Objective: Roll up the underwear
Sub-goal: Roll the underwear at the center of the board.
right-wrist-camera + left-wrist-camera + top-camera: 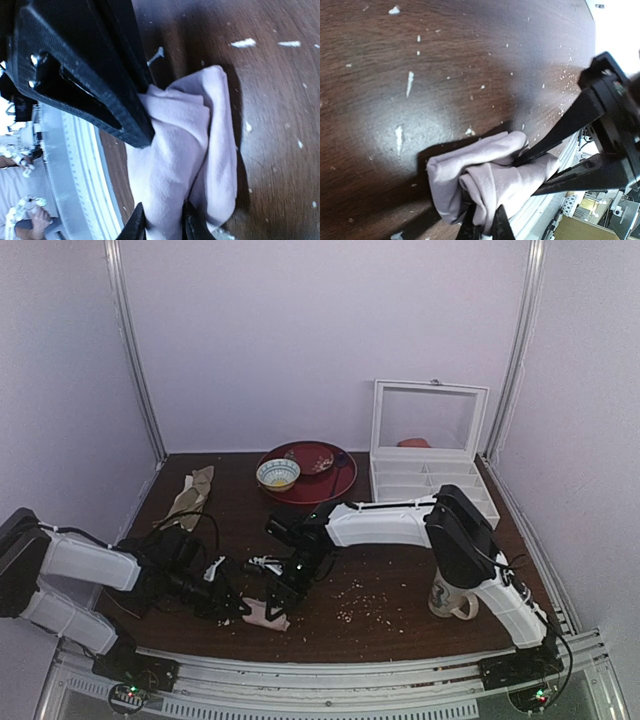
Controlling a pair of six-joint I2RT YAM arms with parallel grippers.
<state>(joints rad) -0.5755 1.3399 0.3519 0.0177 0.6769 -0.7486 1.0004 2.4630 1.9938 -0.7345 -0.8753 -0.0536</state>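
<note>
"Position of the underwear point(268, 616), please?"
"It lies as a crumpled pink bundle on the table point(400, 570), close to the near edge, left of its middle, between the two arms."
"And the left gripper point(485, 231)?"
"Its jaws are closed, and a fold of the fabric is pinched between the tips."
"The right gripper point(164, 226)?"
"Its tips stand a little apart with cloth between them; if they really press it, one cannot tell. Pale crumbs point(360, 598) are scattered near the bundle."
</note>
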